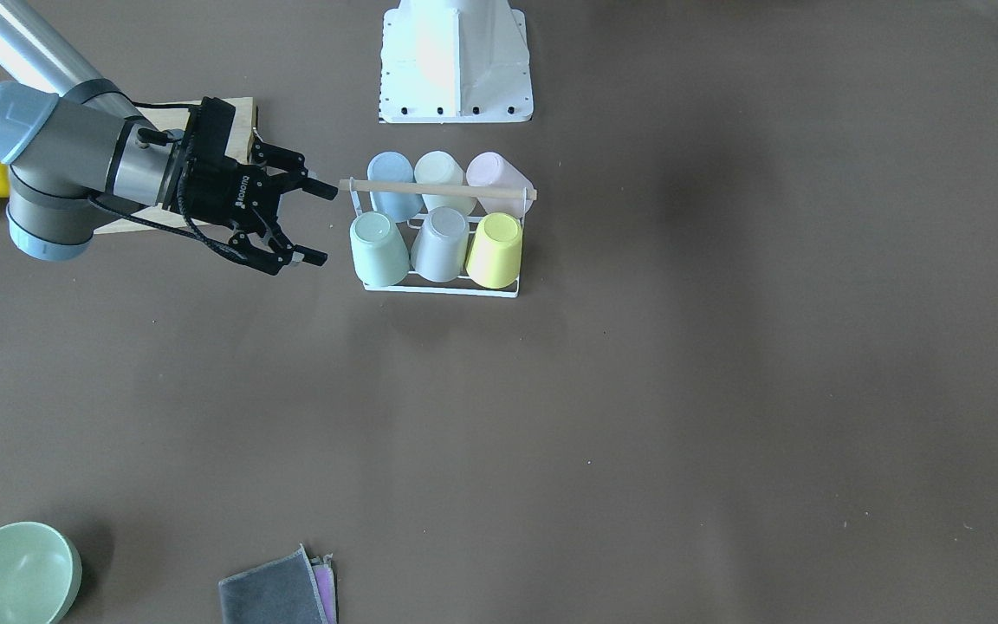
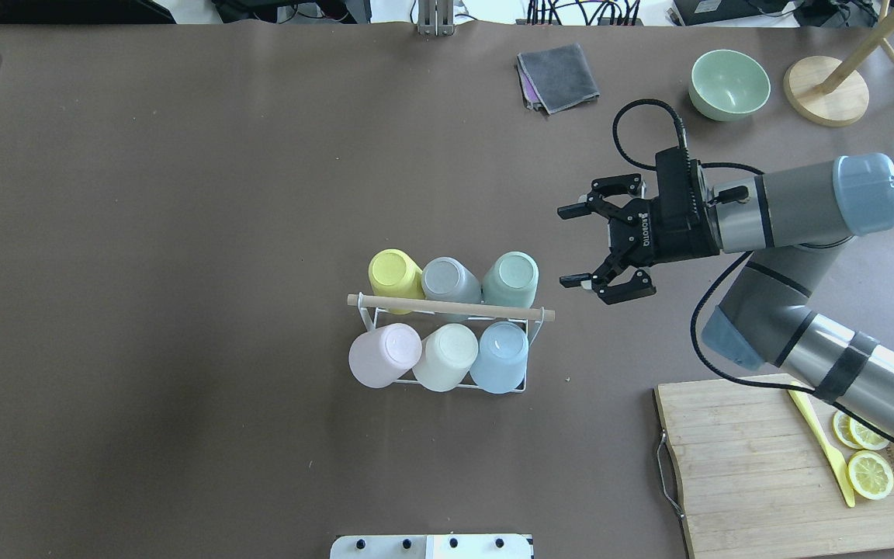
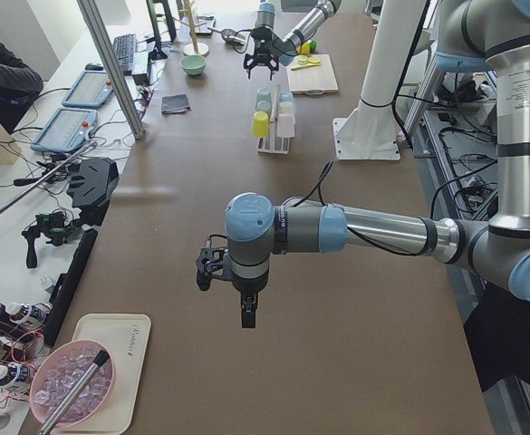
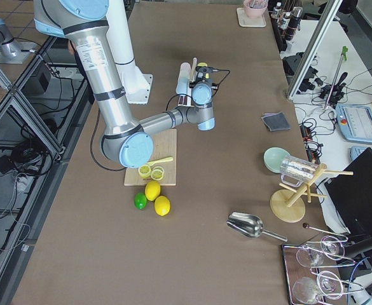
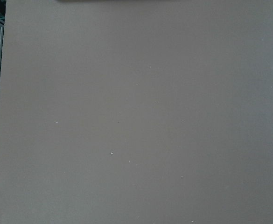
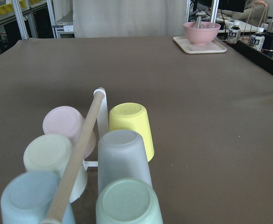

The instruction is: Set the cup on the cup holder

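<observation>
1. The right gripper [image 2: 567, 246] is seen with its fingers spread apart and nothing held. In the overhead view it hovers just right of the cup holder [image 2: 447, 307], level with the far row.
2. The left gripper [image 3: 242, 304] is shown only from the side, so whether it is apart or together cannot be told. It hangs over bare counter, well apart from the holder, so the right arm is judged the nearer.
3. The holder's wooden rod is laid left to right, with its right end aimed towards the right gripper.
4. Six upturned cups are counted on the one holder. In the near row, left to right, are the pink cup [image 2: 383, 355], cream cup [image 2: 447, 355] and blue cup [image 2: 500, 355].
5. In the far row are the yellow cup [image 2: 394, 273], grey cup [image 2: 451, 279] and green cup [image 2: 511, 278], the last lying nearest the right gripper.
6. With every counted cup seated, the placing is judged finished.
</observation>
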`<state>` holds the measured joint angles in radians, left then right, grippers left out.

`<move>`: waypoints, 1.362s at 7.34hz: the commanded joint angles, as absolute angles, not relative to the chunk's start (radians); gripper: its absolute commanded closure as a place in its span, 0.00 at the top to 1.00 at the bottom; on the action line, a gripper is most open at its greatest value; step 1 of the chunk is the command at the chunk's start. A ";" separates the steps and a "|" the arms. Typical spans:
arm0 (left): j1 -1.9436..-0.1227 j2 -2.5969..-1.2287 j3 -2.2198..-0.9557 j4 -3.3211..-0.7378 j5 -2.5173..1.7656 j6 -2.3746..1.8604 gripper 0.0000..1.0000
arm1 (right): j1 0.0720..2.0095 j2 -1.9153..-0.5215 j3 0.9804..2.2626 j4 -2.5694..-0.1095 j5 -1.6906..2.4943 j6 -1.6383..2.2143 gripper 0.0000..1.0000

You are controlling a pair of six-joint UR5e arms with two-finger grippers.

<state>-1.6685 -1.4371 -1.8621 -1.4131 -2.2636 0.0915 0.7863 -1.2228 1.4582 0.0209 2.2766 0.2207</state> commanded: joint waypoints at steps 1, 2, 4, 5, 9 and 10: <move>-1.663 -1.453 -1.867 -1.420 -2.258 0.140 0.99 | 0.936 -1.291 1.439 -0.046 2.454 0.222 1.00; -1.643 -1.457 -1.865 -1.424 -2.253 0.140 0.99 | 0.986 -1.346 1.442 -0.072 2.500 0.224 1.00; -1.628 -1.467 -1.862 -1.419 -2.264 0.130 0.99 | 1.121 -1.443 1.480 -0.221 2.589 0.239 1.00; -1.629 -1.465 -1.870 -1.425 -2.266 0.135 0.99 | 1.184 -1.468 1.483 -0.315 2.618 0.239 1.00; -1.623 -1.477 -1.865 -1.420 -2.388 -0.001 0.99 | 1.372 -1.618 1.526 -0.793 2.568 0.213 1.00; -1.603 -1.482 -1.856 -1.424 -2.388 -0.050 0.99 | 1.405 -1.629 1.526 -0.852 2.498 0.213 1.00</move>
